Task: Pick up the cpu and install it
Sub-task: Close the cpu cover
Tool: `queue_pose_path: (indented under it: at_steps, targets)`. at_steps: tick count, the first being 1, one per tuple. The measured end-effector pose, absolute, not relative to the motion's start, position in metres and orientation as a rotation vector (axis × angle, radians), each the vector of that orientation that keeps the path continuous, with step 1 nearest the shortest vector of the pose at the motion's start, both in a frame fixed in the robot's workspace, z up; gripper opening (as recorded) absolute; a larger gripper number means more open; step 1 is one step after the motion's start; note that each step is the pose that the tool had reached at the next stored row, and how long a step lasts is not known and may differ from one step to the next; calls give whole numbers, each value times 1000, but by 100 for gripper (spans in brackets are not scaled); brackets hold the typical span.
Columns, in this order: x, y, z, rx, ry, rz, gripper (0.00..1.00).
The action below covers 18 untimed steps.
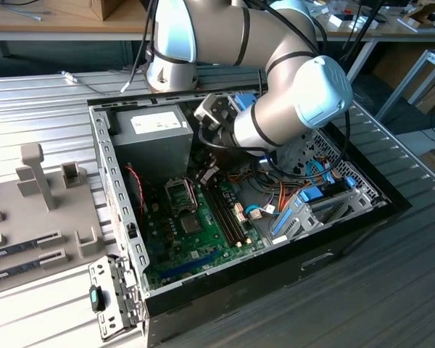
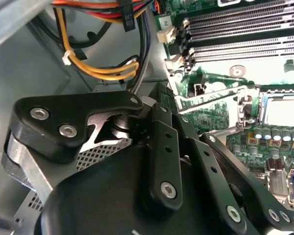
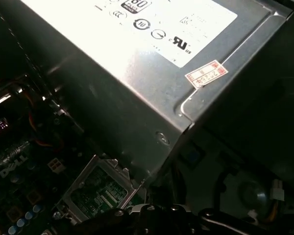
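The exterior view shows my gripper (image 1: 209, 172) low inside the computer case (image 1: 104, 163), just right of the open socket (image 1: 180, 194). The first wrist view adds the power supply (image 3: 137, 73) looming close. The fingers are closed, but I cannot tell where the cpu lies.

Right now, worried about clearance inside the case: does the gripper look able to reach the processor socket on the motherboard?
Probably yes. The gripper hangs just beside the socket, and nothing lies over the socket in the first wrist view. The power supply stands close alongside, so room looks tight.
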<state>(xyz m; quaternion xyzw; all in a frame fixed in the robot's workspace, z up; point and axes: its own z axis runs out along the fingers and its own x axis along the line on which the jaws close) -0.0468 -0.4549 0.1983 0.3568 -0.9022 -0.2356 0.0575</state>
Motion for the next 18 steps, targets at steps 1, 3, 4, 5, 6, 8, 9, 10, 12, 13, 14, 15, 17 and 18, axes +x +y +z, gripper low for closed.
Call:
queue_pose_path:
  at_steps: [1, 3, 4, 5, 6, 8, 9, 10, 12, 13, 14, 15, 17, 18]
  targets:
    - [-47, -455, 195, 1082, -2735, -714, 11]
    - [-47, -455, 193, 1082, -2735, -714, 11]
    - [-47, -456, 193, 1082, -2735, -714, 11]
    - [-48, -456, 193, 1082, -2735, -714, 11]
    - [-49, -456, 193, 1082, -2735, -714, 11]
    - [-50, -457, 193, 1082, -2735, -714, 11]
    - [-50, -457, 193, 1082, -2735, -714, 11]
    - [-50, -458, 193, 1082, -2735, -714, 11]
    - [-50, -458, 195, 1082, -2735, -714, 11]
    - [-50, -458, 195, 1082, -2735, -714, 11]
    - [-50, -459, 196, 1082, -2735, -714, 11]
    - [-50, -459, 197, 1082, -2735, -714, 11]
    - [-50, -459, 199, 1082, -2735, -714, 11]
    - [-50, -460, 200, 1082, -2735, -714, 11]
